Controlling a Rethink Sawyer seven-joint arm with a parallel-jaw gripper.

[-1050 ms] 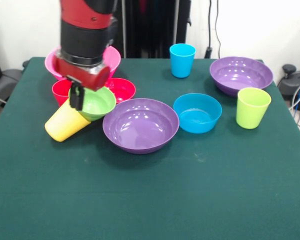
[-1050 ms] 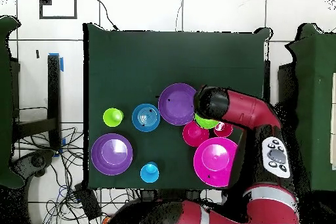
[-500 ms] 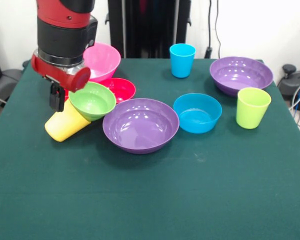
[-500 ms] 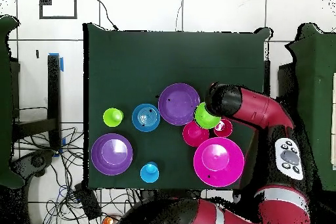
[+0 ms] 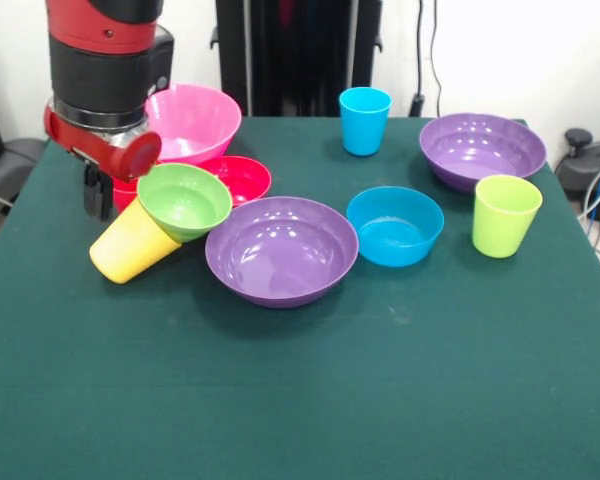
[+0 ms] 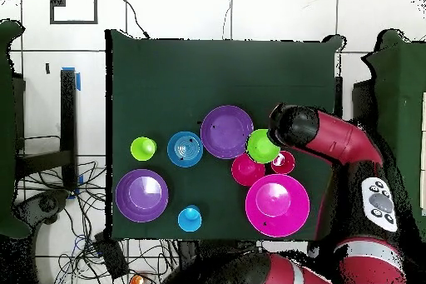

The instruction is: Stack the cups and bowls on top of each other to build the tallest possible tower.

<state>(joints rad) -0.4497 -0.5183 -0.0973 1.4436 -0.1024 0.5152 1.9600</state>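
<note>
A small green bowl (image 5: 185,200) (image 6: 263,146) leans tilted on a yellow cup (image 5: 128,250) that lies on its side. My gripper (image 5: 98,195) hangs just left of them, closed and holding nothing; the overhead view hides it under the arm (image 6: 320,133). Behind sit a red cup (image 5: 125,187) (image 6: 283,162), a small red bowl (image 5: 240,178) (image 6: 247,169) and the large pink bowl (image 5: 192,122) (image 6: 277,205). A purple bowl (image 5: 280,250) (image 6: 226,132), a blue bowl (image 5: 394,226) (image 6: 185,148), a lime cup (image 5: 505,215) (image 6: 143,148), a blue cup (image 5: 364,120) (image 6: 190,218) and a second purple bowl (image 5: 482,148) (image 6: 141,195) stand apart.
All pieces rest on a dark green tabletop (image 5: 310,390) (image 6: 208,72). Cables and a wheeled base (image 5: 592,165) lie past the table's right edge in the front view.
My gripper has drawn away leftward in the front view from the green bowl, which stays tilted on the yellow cup. The pink bowl is now uncovered.
</note>
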